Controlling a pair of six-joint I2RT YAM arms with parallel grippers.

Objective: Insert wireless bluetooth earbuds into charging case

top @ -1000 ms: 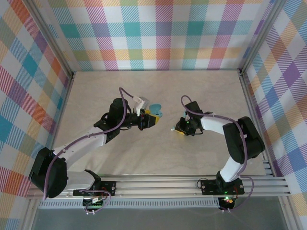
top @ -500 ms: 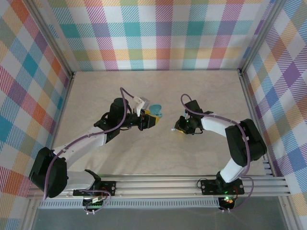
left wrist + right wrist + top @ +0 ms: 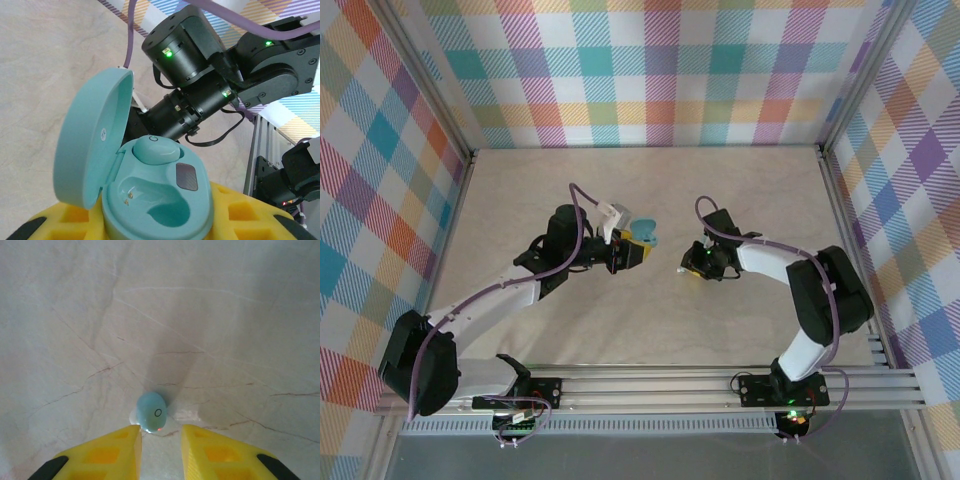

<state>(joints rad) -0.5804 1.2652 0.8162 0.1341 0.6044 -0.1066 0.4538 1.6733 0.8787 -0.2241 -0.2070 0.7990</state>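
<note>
While the open charging case (image 3: 155, 200) is clamped in the left pincer (image 3: 160, 222), a loose earbud (image 3: 151, 412) is seen on the desk (image 3: 225, 315), just ahead of the gap of the narrowly parted, empty right pincer (image 3: 161, 440).

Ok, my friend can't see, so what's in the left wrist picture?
An open teal charging case sits clamped between the left gripper's yellow fingers, its lid swung up to the left. One pale teal earbud rests in the far slot; the near slot is empty. Behind, a black robot arm hangs over the pale table.
</note>
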